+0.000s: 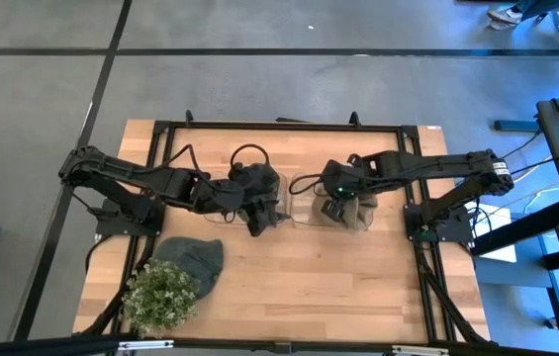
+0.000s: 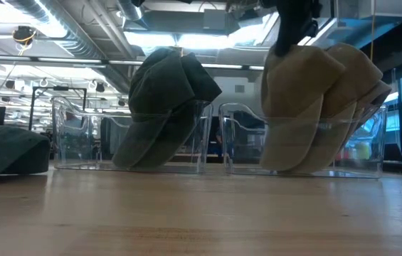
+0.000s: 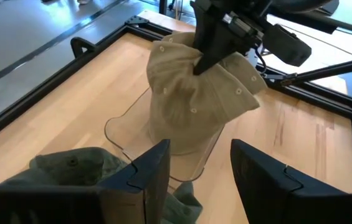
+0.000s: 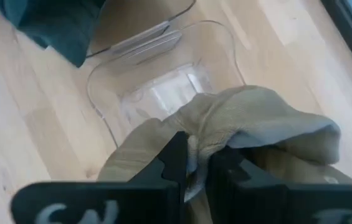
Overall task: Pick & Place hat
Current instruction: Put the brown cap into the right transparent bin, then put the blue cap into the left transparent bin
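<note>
Wooden table [image 1: 309,277]: right fingers [image 4: 177,163] pinch tan hat [image 3: 194,99]; left fingers [image 3: 152,168] open.

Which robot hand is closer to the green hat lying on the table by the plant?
Left. The left gripper hovers over the left clear bin, nearer the green hat; the right gripper is farther away, pinching a tan hat.

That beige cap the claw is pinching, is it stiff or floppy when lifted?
Probably floppy: the tan cap bunches into folds where the right gripper pinches it. It likely sags, since its crown droops over the clear bin. It seems light, held by one small pinch.
</note>
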Controlling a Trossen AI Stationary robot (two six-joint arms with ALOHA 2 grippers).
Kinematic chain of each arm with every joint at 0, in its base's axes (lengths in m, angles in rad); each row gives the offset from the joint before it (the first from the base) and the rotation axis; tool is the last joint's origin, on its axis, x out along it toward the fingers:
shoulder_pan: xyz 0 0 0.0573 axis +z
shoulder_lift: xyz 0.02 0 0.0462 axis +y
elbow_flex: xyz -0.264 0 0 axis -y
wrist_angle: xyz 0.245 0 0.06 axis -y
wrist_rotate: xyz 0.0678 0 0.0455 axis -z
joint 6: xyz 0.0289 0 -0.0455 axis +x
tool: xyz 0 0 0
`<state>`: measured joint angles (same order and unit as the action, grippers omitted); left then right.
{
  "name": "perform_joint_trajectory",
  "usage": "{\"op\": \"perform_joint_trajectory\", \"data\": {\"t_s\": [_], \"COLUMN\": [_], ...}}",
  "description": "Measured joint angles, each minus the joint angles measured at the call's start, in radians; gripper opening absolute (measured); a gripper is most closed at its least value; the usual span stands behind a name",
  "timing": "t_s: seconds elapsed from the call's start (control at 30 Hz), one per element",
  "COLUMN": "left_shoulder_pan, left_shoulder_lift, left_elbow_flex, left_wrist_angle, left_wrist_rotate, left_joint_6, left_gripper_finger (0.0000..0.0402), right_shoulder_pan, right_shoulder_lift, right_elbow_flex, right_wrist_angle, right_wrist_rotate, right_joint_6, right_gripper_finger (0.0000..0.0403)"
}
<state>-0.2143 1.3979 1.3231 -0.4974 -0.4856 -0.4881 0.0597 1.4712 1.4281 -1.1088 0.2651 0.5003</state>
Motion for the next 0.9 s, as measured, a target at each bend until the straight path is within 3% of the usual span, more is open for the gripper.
{"op": "perform_joint_trajectory", "data": {"t_s": [0.23, 0.6, 0.9], "left_shoulder_pan": [-0.021, -0.032, -0.151], "left_shoulder_lift": [0.000, 0.000, -0.010], "left_elbow_flex": [0.000, 0.000, -0.001], "left_wrist_angle": [-0.002, -0.054, -0.270], "left_wrist_rotate": [-0.011, -0.019, -0.045], "left_joint_6": [0.000, -0.007, -0.242], "left_gripper_finger": [0.0164, 0.0164, 0.0163], "right_shoulder_pan": [-0.004, -0.009, -0.009], "right_shoulder_lift": [0.000, -0.023, -0.131], "right_elbow_flex": [0.000, 0.021, 0.138], "right_wrist_angle": [0.000, -0.067, -0.170], "right_wrist_rotate": [-0.036, -0.038, 0.037], "right_joint_6": [-0.038, -0.035, 0.015], "right_gripper_finger": [0.0058, 0.0181, 0.0206]}}
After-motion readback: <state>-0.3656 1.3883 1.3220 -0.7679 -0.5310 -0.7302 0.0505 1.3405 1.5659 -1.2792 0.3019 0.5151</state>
